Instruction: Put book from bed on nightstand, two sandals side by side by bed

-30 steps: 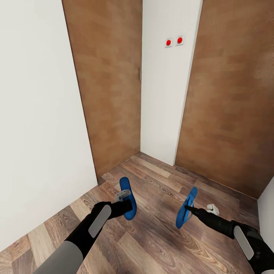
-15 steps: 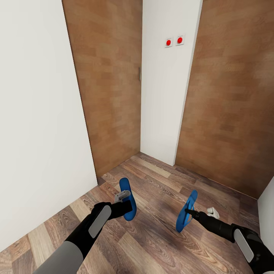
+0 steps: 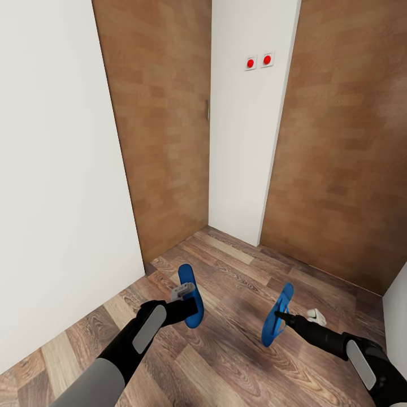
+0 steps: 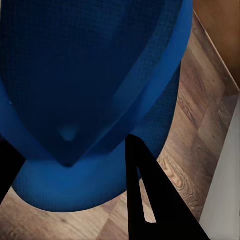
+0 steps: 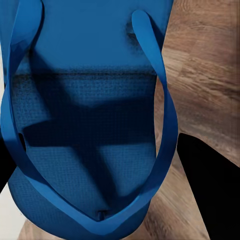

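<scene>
A: Is anything being kept inside a box or a drawer?

B: No box or drawer is being shown. Two brown doors are being seen, a left door (image 3: 164, 124) and a right door (image 3: 345, 141). Both are shut. A white wall strip (image 3: 246, 113) is standing between them, and two red buttons (image 3: 258, 60) are being shown high on it.

A: How much room is being left for moving?

B: The wood floor (image 3: 237, 271) is being hemmed in on three sides. A big white wall (image 3: 56, 158) is closing off the left side. The doors and the strip are closing off the far side, making a tight corner. A bit of white wall is being seen at the right edge too. Bare floor is being left between the two arms and toward the near side.

A: Where are the sandals being held?

B: One blue sandal (image 3: 190, 294) is being gripped by the left claw (image 3: 189, 302). It is being held on edge, above the floor, with one end pointing up. In the left wrist view the sandal (image 4: 90, 100) is being squeezed between the dark fingers (image 4: 150, 200).

A: And the other one?

B: The second sandal (image 3: 277, 315) is being clamped by the right claw (image 3: 278, 314), also on edge and off the floor. In the right wrist view its sole (image 5: 85, 125) and blue strap (image 5: 167, 130) are being seen up close. The two sandals are being held well apart.
</scene>
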Controlling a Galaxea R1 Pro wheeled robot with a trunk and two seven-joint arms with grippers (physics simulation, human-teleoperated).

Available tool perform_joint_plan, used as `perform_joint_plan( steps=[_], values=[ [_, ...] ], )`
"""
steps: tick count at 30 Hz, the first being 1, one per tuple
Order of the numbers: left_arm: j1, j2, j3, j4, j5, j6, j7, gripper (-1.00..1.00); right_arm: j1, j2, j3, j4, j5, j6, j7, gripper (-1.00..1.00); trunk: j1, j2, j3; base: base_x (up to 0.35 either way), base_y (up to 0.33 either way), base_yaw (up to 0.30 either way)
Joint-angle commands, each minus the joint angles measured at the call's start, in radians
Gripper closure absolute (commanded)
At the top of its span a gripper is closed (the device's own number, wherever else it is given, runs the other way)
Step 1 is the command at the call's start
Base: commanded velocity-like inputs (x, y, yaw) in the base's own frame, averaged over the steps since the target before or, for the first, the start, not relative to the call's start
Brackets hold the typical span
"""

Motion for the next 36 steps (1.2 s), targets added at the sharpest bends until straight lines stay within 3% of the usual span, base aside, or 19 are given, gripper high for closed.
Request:
perform_joint_plan(
  steps=[1, 15, 21, 36],
  values=[
    [0.0, 0.0, -0.002, -0.001, 0.009, 0.002, 0.011, 1.0, 0.0, 0.0, -0.002, 0.0, -0.005, 0.007, 0.0, 1.0, 0.0, 0.0, -0.001, 0.0, 0.0, 0.0],
    [0.0, 0.0, 0.003, 0.016, 0.011, 0.001, 0.01, 1.0, -0.001, 0.0, -0.006, 0.0, -0.008, 0.005, -0.003, 1.0, 0.0, 0.0, -0.002, -0.019, 0.0, 0.13],
    [0.0, 0.002, 0.005, 0.021, 0.079, 0.001, 0.012, 1.0, 0.0, 0.001, -0.007, -0.002, -0.007, -0.005, -0.034, 1.0, 0.0, 0.0, -0.002, -0.135, 0.035, 0.019],
    [0.0, 0.007, 0.005, 0.031, 0.094, -0.001, 0.013, 1.0, 0.0, 0.002, -0.004, -0.002, -0.006, -0.01, -0.049, 1.0, 0.0, 0.0, -0.01, -0.253, 0.031, 0.149]
  ],
)
